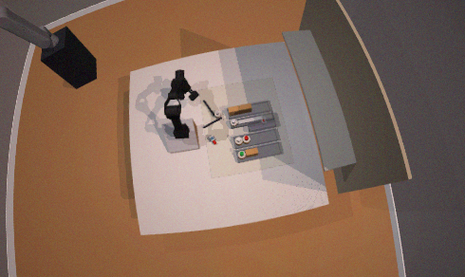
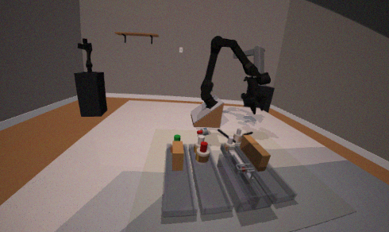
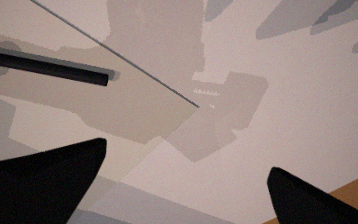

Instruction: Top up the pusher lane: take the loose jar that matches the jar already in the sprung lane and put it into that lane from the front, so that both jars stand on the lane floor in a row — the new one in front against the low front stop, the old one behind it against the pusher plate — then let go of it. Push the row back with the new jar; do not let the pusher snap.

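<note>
White-capped and seemingly the match for the sprung lane [image 2: 248, 188]: loose jar [image 2: 239, 133], standing just in front of the lanes, beside a black rod [image 2: 223, 133]. Upright, long axis vertical, cap skyward. Further right and well above, gripper [image 2: 256, 108] spread wide, holding nothing. Best lowered plumb over the cap, closed low on the body, kept vertical.

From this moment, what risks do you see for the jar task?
1. The gripper hangs open and empty, high above the table, far from the loose jars; nothing is grasped yet.
2. Several small jars look alike, so a wrong pick seems possible.
3. A dark rod lies near the lanes and may obstruct the approach.
</note>
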Controlling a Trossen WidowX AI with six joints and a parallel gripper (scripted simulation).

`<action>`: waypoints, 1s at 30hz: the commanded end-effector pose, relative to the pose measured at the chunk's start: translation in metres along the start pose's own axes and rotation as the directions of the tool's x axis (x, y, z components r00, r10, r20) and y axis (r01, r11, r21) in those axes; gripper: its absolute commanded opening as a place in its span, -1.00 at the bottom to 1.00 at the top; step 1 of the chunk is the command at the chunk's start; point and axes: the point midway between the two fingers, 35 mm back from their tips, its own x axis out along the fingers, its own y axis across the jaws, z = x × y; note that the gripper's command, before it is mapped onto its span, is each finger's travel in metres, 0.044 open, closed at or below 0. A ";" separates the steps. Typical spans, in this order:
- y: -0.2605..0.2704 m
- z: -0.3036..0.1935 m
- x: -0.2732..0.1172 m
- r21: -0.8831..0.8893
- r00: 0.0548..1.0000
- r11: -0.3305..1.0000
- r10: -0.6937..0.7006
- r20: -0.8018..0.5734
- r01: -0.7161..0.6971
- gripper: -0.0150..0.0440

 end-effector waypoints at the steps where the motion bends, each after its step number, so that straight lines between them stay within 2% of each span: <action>1: 0.057 -0.035 -0.006 0.850 0.995 0.518 0.061 0.074 -0.095 1.00; 8: 0.083 -0.043 -0.006 0.982 0.989 0.138 0.084 0.121 -0.132 1.00; 15: 0.110 -0.048 -0.006 0.955 0.980 -0.263 0.103 0.171 -0.139 1.00; 23: 0.141 -0.052 -0.006 0.745 0.967 -0.660 0.117 0.227 -0.095 1.00; 30: 0.166 -0.053 -0.006 0.444 0.954 -0.896 0.126 0.273 -0.009 1.00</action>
